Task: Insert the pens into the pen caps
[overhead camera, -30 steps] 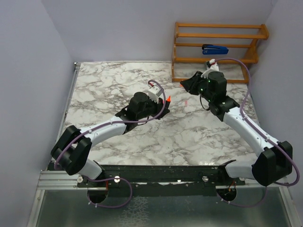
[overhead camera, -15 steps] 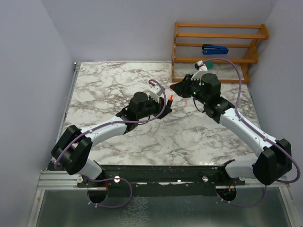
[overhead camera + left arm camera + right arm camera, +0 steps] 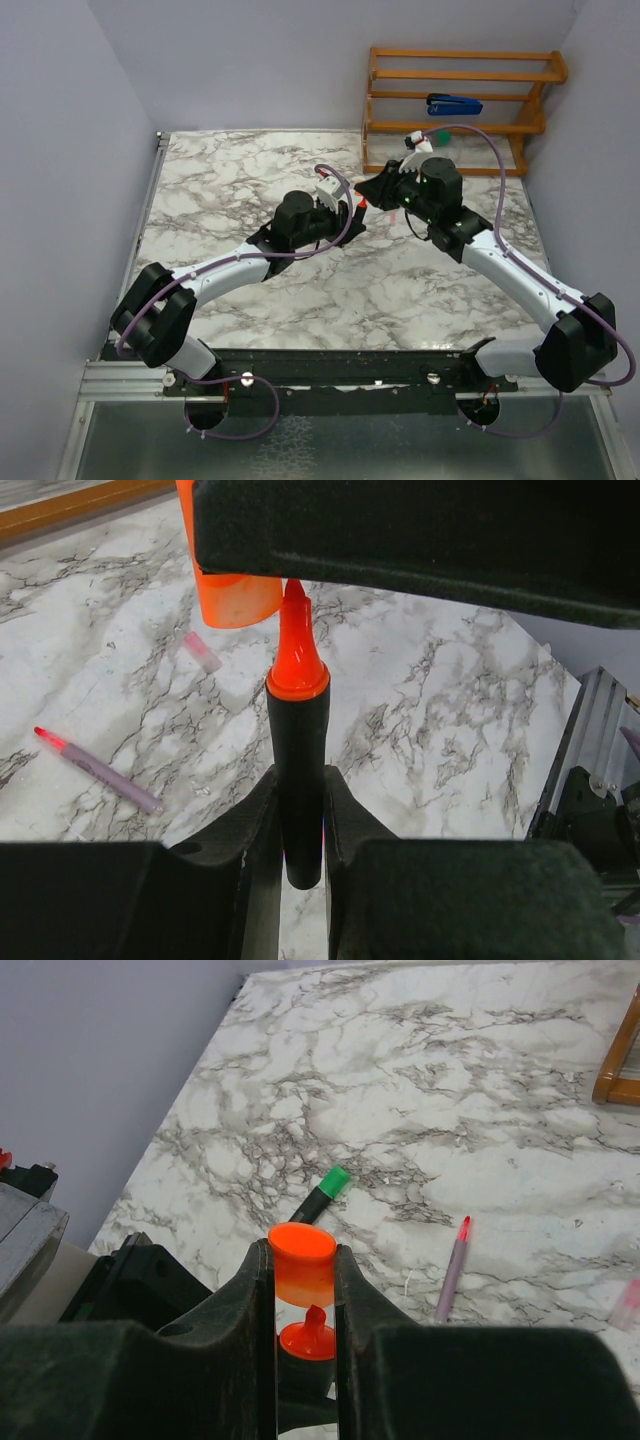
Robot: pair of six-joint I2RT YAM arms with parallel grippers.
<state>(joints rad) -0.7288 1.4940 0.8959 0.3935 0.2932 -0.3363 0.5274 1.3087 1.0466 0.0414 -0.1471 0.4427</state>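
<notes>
We find the black pen with the red-orange tip (image 3: 298, 730) upright in the left gripper (image 3: 300, 815), jaws closed on its barrel above the marble table (image 3: 430, 700). Its tip is just beside the orange cap (image 3: 302, 1250), which the right gripper (image 3: 303, 1282) pinches; the tip has not entered. The slim pink pen (image 3: 451, 1272) and the green-ended pen (image 3: 322, 1190) lie on the table, apart.

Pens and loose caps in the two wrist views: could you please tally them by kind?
Pens: 3 (orange-tipped black pen, slim pink pen, green-ended black pen)
Loose caps: 2 (orange cap, small pale pink cap)
Total: 5
</notes>
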